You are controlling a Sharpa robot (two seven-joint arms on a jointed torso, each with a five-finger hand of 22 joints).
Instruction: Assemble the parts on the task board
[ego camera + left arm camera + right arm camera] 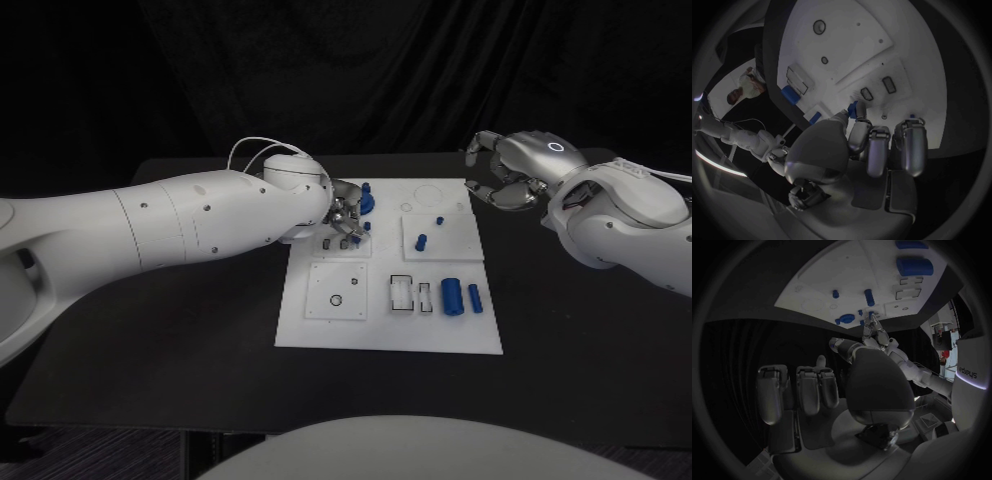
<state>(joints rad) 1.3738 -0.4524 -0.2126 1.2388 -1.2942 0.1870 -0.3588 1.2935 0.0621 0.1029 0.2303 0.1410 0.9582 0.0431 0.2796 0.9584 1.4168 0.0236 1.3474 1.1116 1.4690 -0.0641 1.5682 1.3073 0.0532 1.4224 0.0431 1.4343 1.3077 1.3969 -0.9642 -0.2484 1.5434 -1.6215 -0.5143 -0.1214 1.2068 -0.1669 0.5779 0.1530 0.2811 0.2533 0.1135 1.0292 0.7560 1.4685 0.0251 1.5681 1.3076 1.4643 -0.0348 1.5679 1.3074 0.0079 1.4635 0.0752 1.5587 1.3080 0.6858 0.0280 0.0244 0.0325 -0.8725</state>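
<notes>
- Head view: the task board [389, 335] is a white plate lying flat in the middle of the black table [144, 350], made up of several square panels with small dark-outlined slots and round holes.
- On its near right panel a stout blue cylinder [451, 296] lies on its side, with a slimmer blue pin [475, 298] just beside it.
- A small blue peg [420, 241] sits on the far right panel, and another tiny blue piece [437, 216] lies a little beyond it.
- At the board's far left corner a larger blue part [365, 203] sits close to a small blue post [368, 186].
- The left hand [342, 215] hangs over that far left panel. In the left wrist view its fingers [874, 150] curl downward, and a small blue piece [859, 110] shows at the tips of thumb and finger, seemingly pinched there.
- The right hand [505, 175] is raised beyond the board's far right corner, off the plate. In the right wrist view its fingers [807, 390] are partly open with nothing between them.
</notes>
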